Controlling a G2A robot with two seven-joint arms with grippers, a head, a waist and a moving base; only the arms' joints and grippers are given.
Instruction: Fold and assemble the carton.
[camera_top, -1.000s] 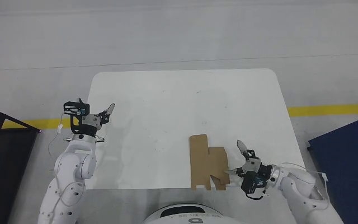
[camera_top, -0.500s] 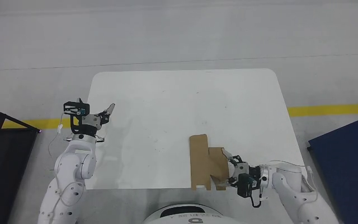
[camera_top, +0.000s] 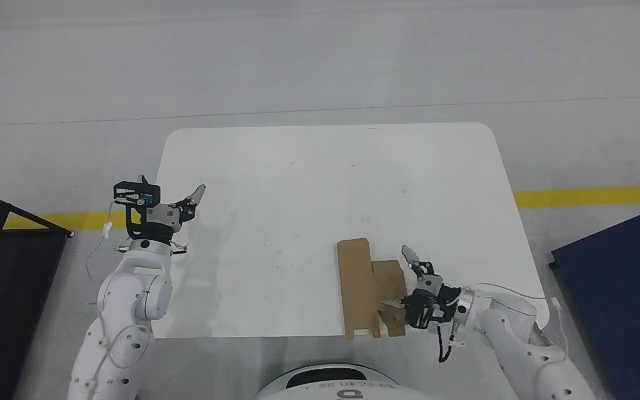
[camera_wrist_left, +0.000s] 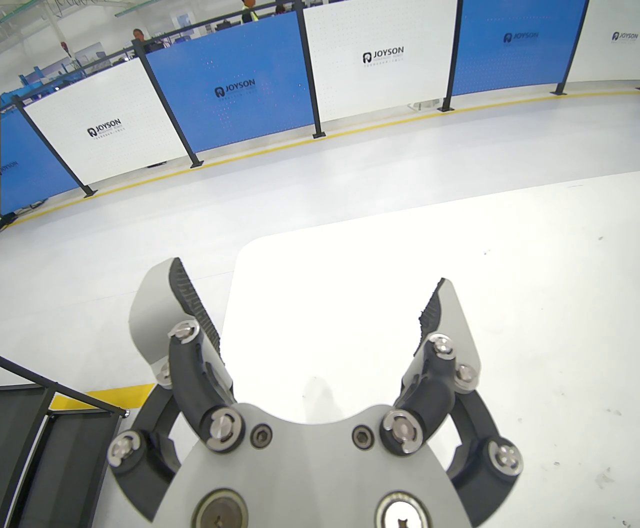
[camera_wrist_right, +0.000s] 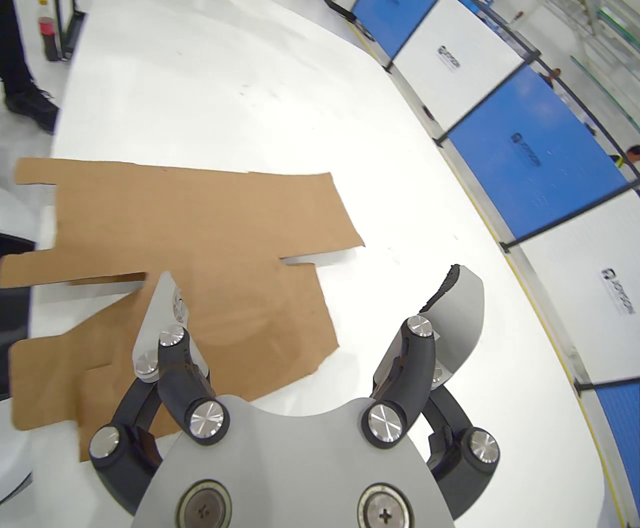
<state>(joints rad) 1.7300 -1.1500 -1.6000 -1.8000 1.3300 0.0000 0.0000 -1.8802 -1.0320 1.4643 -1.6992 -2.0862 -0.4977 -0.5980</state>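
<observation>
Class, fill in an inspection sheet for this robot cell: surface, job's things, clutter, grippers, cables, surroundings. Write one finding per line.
Surface: white table, a few faint scuff marks.
Job's things: carton, an unfolded brown blank lying by the table's near edge, on the robot's right.
Clutter: nothing seen.
Grippers: right gripper open, one finger over the carton, contact unclear; left gripper open and holding nothing, above the table's left edge.
Cables: left-arm cable loops beside the wrist; right-arm cable runs along the forearm.
Surroundings: grey floor, yellow line, blue and white partition panels.
</observation>
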